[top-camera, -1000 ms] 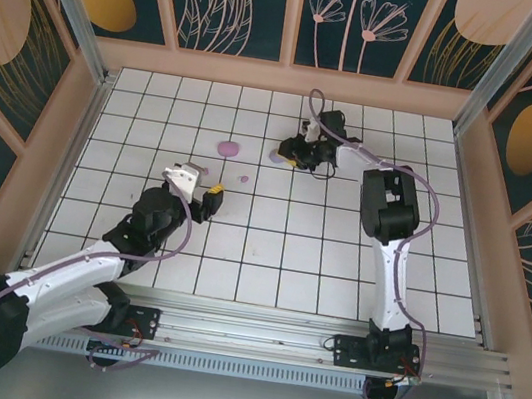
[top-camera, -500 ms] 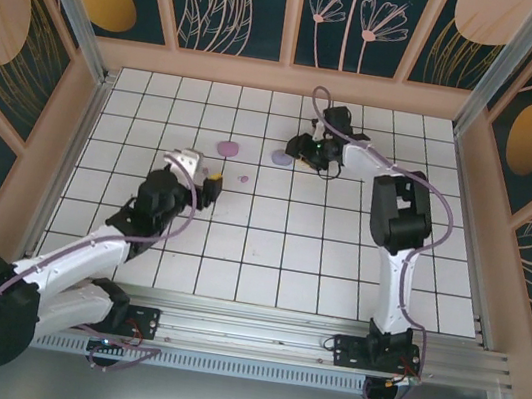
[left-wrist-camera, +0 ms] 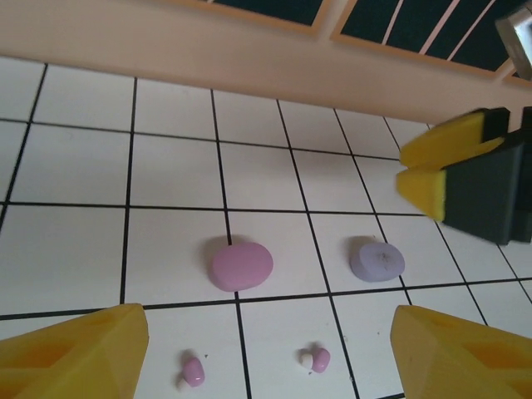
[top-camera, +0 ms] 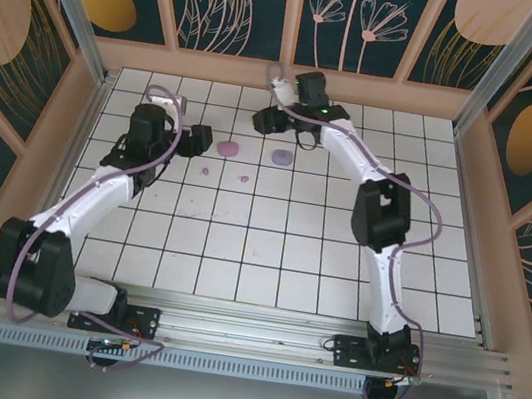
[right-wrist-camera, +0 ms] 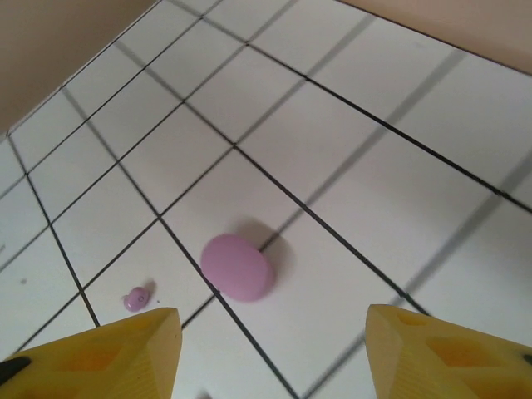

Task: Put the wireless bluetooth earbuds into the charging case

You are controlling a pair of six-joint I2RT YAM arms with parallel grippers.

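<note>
Left wrist view: the left gripper [left-wrist-camera: 268,332] hangs above the tiles with its yellow fingers [left-wrist-camera: 75,353] spread wide and nothing held. Framed low between them are two loose pink buds, the left bud [left-wrist-camera: 193,371] and the right bud [left-wrist-camera: 317,359], well apart from each other on the table [left-wrist-camera: 83,166]. Beyond them sits the pink case [left-wrist-camera: 241,266], with the lavender case [left-wrist-camera: 376,260] to its right. Neither bud touches a case.

Right wrist view: the right gripper [right-wrist-camera: 273,320] also has its fingers well apart and empty. The pink case lies on the tiles ahead with one bud near it.

Top view: the left gripper is just left of the pink case. The right gripper is farther back, close to the far wall [top-camera: 285,79], on the far side of the gap between the two cases. Both buds lie on the near side of the cases — the left one near-left of the pink case, the right one nearer than the gap between the cases.
</note>
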